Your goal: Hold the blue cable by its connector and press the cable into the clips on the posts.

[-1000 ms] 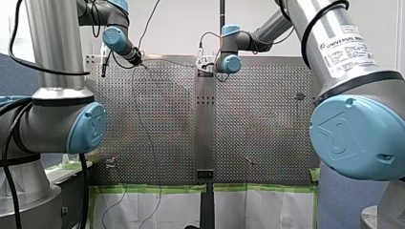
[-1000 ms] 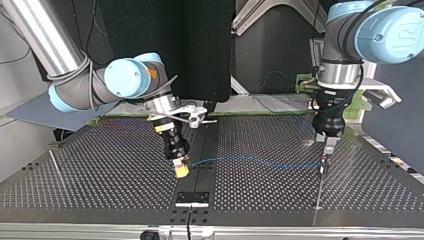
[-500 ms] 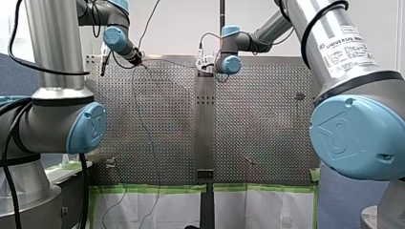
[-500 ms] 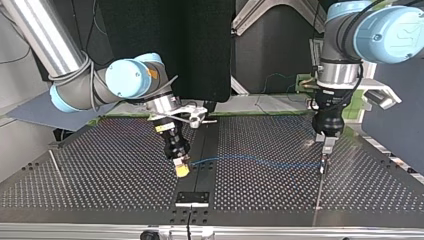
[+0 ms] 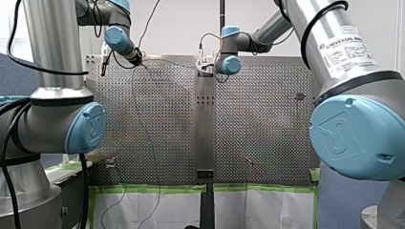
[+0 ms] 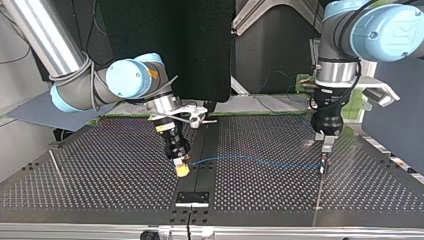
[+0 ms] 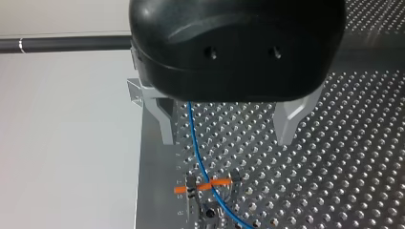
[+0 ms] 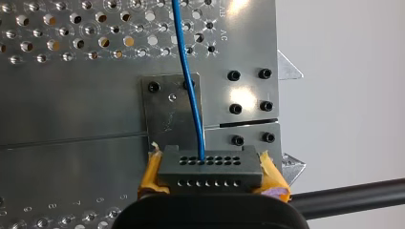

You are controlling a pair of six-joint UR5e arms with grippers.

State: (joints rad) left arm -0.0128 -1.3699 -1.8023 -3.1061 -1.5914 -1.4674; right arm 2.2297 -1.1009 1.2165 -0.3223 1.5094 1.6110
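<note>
Showing wrist-view only: right claw's (image 8: pixel 210 177) connector (image 8: pixel 210 166)

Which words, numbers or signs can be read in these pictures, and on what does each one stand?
"UNIVERSAL ROBOTS": white label on my right arm, front view.
Smaller print on that label: too blurred to read.
Etched marks on the table, right wrist view: "AB" and "AC"; others too small to read.
Small marks at the table's edge, left wrist view: too small to read.
</note>
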